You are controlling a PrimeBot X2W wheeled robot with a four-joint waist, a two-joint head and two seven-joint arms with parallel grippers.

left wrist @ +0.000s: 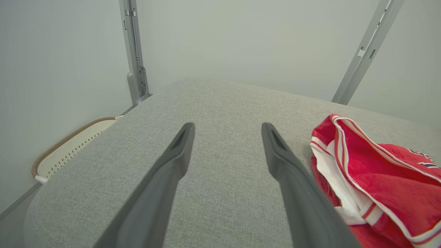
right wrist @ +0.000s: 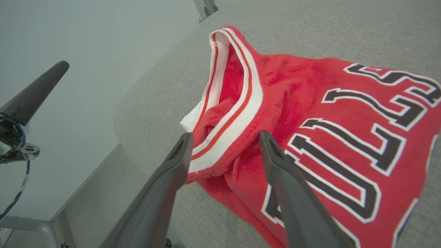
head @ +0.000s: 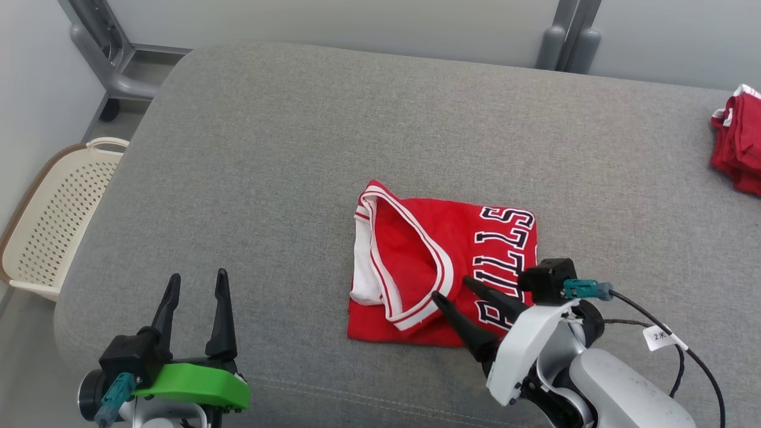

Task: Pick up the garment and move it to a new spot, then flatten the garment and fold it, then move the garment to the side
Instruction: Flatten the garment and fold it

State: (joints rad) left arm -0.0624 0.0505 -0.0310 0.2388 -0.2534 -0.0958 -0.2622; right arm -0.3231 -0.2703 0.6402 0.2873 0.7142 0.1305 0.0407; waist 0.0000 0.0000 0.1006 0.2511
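Basket point(head: 56, 220) sits off the mat's point(head: 297, 119) edge, far left of the L gripper point(head: 197, 274). L gripper: jaws wide, empty, over bare mat, w/ the jersey point(head: 440, 261) just to its right. Jersey lies in a compact rectangle, collar trim up, so the fold looks done. R gripper point(head: 452, 288): jaws apart, straddling the jersey's near edge by the collar, nothing pinched. Red pile point(head: 737, 142) is well to its right. Prob. left to do: grab jersey & shift it aside.

Bare grey cushion point(head: 267, 148) lies open to the left of and behind the folded jersey point(head: 410, 261), the one obstacle mid-surface. A red pile point(head: 737, 148) crowds the far right edge; a basket point(head: 53, 220) stands off the left edge.
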